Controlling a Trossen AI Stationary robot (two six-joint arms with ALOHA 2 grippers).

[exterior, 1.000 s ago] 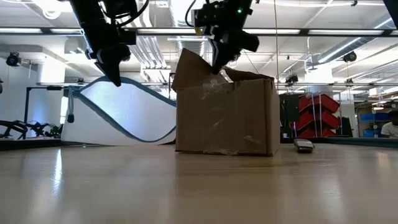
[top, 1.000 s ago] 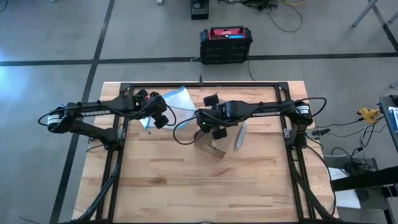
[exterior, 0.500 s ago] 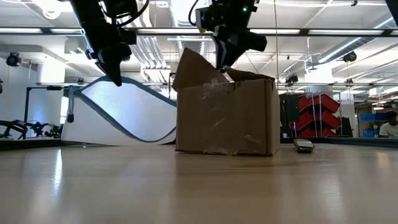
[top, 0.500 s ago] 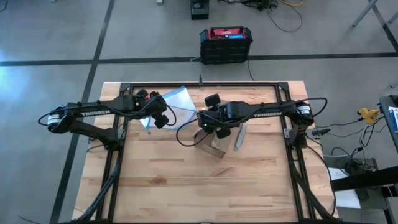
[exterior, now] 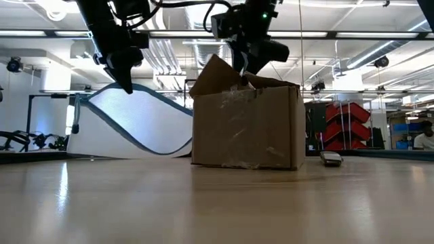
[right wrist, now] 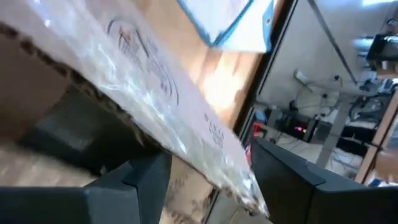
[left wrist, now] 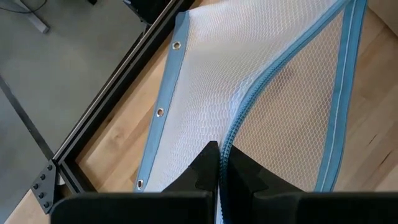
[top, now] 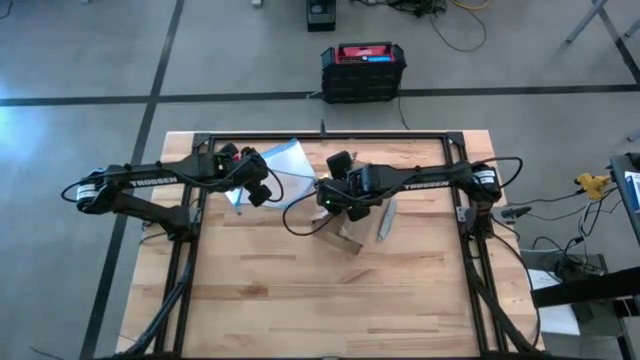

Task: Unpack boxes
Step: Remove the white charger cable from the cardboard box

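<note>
Centrally on the wooden table (top: 300, 290) a brown cardboard box (exterior: 245, 126) is placed upright, its sides streaked with shiny clear tape and one flap raised at an angle above its open top. The right gripper (exterior: 244, 68) is held directly over the box's top opening, with its fingers (right wrist: 146, 177) spread apart on either side of the taped flap edge; nothing is gripped between them. Left of the box and well apart from it, the left gripper (top: 258, 190) is holding up a clear mesh pouch with a blue edge (left wrist: 261, 93), its fingers pressed together on it. Just right of the box, a small dark flat object (exterior: 331, 158) is seen lying on the table.
</note>
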